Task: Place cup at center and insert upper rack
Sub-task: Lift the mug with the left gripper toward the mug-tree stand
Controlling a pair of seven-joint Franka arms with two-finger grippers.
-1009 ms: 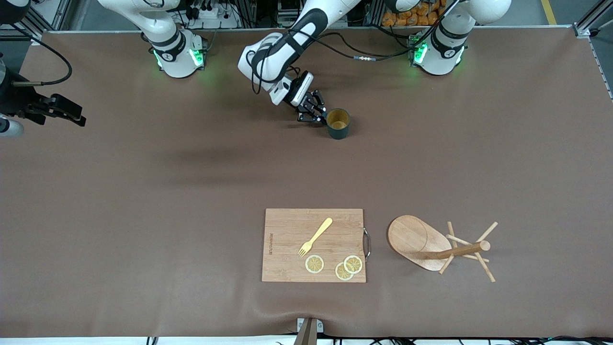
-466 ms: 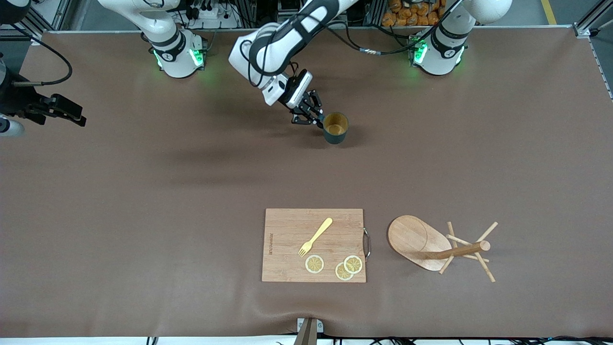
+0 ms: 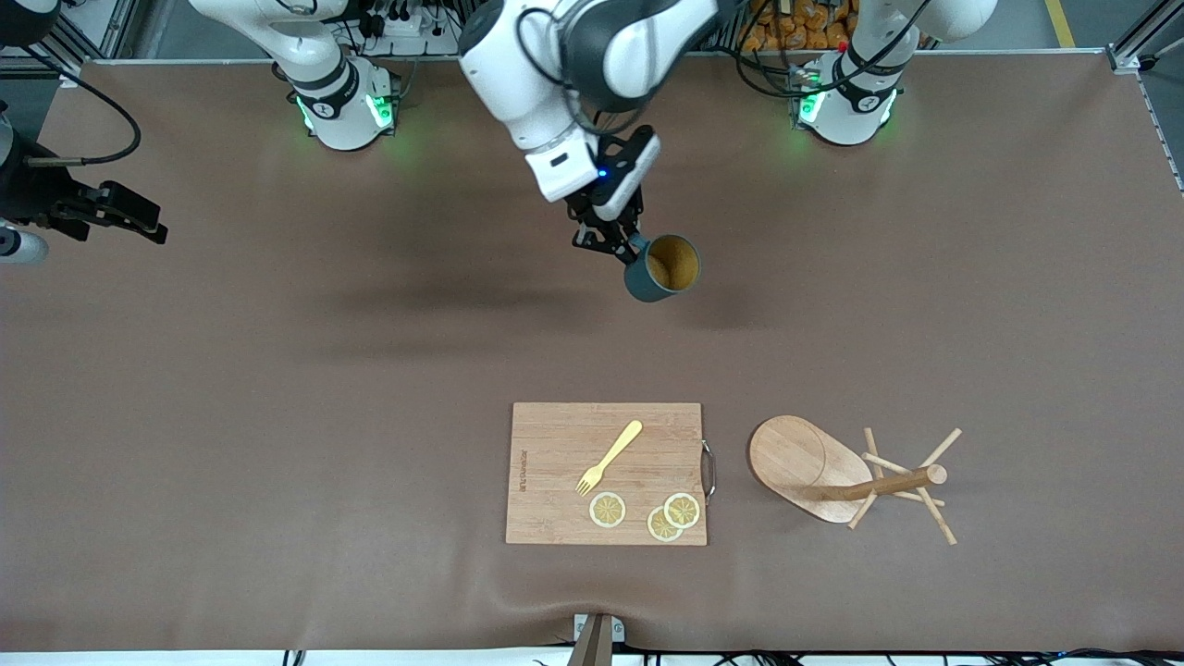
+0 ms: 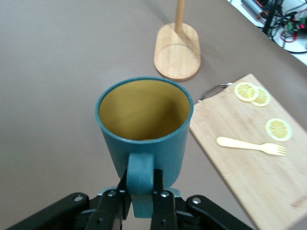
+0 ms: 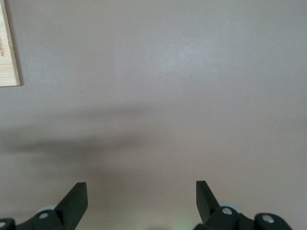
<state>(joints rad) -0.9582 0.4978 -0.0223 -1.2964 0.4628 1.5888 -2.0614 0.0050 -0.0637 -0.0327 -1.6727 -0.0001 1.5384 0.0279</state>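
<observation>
Up in the top-middle of the front view, the left gripper has the cup off the counter, its fingers pinching the little side handle from both sides. That teal cup hangs tilted over bare counter, mustard inside showing — lower in frame sit the cutting board and the upper rack.

Handling-wise, my guess is the cup is light and rigid, maybe bamboo-fibre or ceramic, so it won't flex, but a handle-only pinch lets it swing or rotate if the arm moves fast. The handle looks like the sensible hold, since the body seems too wide for these fingers. I'd set it down gently in case it chips.

The rack looks stiff and light too, but awkward — it's standing upright in the lower right of the front view with the oval base flat on the counter and the pegs splayed above it. The round post seems the best place to take it; those thin pegs look snappable.

The right gripper waits at the left edge of the frame, fingers spread wide over plain counter.

Hard to see: the cup's underside, the rack's pegs in the left wrist view (the post is cut off at the top), and most of the right arm.
</observation>
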